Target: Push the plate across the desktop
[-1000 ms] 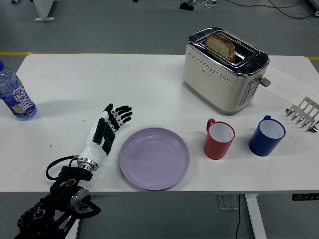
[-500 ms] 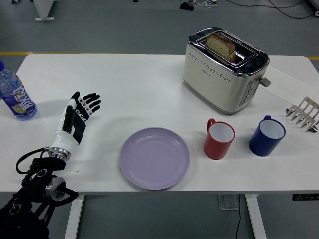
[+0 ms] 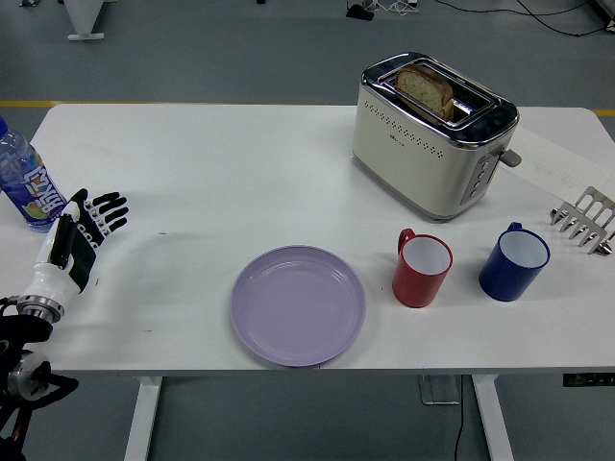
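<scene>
Near the table's [image 3: 240, 154] front edge, the lilac plate [image 3: 298, 305] is lying flat, left of the red mug [image 3: 422, 269] and the blue mug [image 3: 514, 261]. At far left, the left hand [image 3: 75, 242] is hovering over the tabletop with fingers extended and slightly spread, holding nothing, well apart from the plate and just beside the water bottle [image 3: 29, 182]. Behind the mugs, the cream toaster [image 3: 432, 134] is holding a slice of bread [image 3: 426, 89]. A metal rack [image 3: 583, 221] is sitting at the right edge.
</scene>
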Robot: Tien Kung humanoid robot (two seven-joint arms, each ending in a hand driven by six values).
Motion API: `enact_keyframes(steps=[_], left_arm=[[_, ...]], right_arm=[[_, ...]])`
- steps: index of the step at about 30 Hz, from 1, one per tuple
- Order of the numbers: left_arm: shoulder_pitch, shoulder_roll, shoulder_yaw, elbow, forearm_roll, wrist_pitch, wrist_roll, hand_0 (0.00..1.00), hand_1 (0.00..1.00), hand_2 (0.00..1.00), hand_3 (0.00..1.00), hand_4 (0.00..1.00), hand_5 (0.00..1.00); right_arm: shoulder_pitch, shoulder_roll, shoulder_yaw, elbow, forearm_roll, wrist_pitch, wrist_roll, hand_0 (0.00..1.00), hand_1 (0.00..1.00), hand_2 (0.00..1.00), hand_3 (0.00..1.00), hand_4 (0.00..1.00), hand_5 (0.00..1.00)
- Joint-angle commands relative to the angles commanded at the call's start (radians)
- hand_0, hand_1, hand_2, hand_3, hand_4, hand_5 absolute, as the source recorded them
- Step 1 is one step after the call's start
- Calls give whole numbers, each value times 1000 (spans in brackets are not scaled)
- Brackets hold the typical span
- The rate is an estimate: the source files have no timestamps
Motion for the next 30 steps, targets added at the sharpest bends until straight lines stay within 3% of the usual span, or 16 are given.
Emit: enact_keyframes(steps=[9,30], left_arm=[[25,8,-42,-9,-8,8,-8,799,764,739,647,557,998],[36,9,-45,-8,-12,15,-12,798,764,738,647,562,998]], right_arm=[[-10,0,10,3,-7,-8,-4,567,474,615,620,402,578],[-18,0,2,2,9,-9,0,568,474,614,620,401,572]])
